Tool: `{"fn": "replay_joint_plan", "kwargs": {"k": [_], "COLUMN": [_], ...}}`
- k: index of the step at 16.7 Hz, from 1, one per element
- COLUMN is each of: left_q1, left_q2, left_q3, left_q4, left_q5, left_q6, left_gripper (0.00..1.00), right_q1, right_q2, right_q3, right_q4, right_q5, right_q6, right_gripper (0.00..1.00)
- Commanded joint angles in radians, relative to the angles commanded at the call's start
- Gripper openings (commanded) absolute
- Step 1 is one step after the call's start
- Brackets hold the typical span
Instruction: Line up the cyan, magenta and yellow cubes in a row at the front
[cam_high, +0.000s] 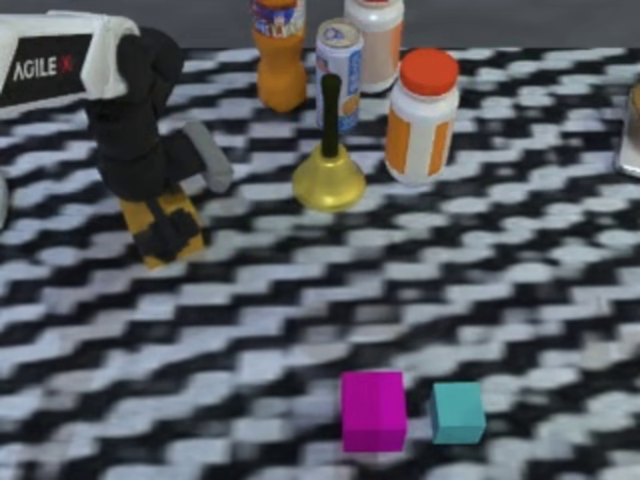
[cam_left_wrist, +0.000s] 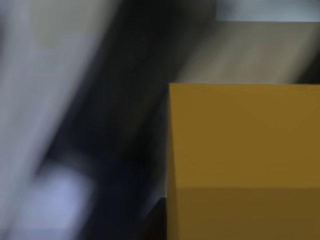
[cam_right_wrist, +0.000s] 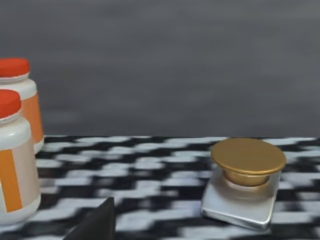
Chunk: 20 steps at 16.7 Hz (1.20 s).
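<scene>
A golden bell (cam_high: 327, 178) is standing mid-bench, with an orange bottle (cam_high: 280, 50), a can (cam_high: 339, 72) and two orange-labelled jars (cam_high: 421, 115) sitting behind it.

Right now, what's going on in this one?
The left gripper is down on the yellow cube at the left of the table, its fingers closed on the cube's sides; the lower right of the left wrist view is filled by that cube. The magenta cube and cyan cube already sit side by side at the front, slightly apart. The golden bell and the bottles stand at the back. The right arm is out of the top view.
</scene>
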Motion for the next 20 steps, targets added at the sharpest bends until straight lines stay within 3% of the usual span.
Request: {"fn": "replay_joint_plan", "kwargs": {"k": [4, 11, 16, 20], "left_q1": [0.001, 0.02, 0.013, -0.06], "left_q2": [-0.016, -0.086, -0.086, -0.186], "left_q3": [0.015, 0.151, 0.149, 0.036], "left_q4": [-0.024, -0.235, -0.234, -0.203], "left_q5": [0.003, 0.002, 0.002, 0.0], "left_q6": [0.0, -0.004, -0.002, 0.002], "left_gripper": [0.0, 0.0, 0.0, 0.0], "right_q1": [0.0, 0.0, 0.0, 0.0], "right_q2": [0.0, 0.0, 0.0, 0.0], "right_q3": [0.0, 0.0, 0.0, 0.0], "right_q4": [0.0, 0.0, 0.0, 0.0], "right_q5": [0.0, 0.0, 0.0, 0.0], "right_q6": [0.0, 0.0, 0.0, 0.0], "right_gripper": [1.0, 1.0, 1.0, 1.0]}}
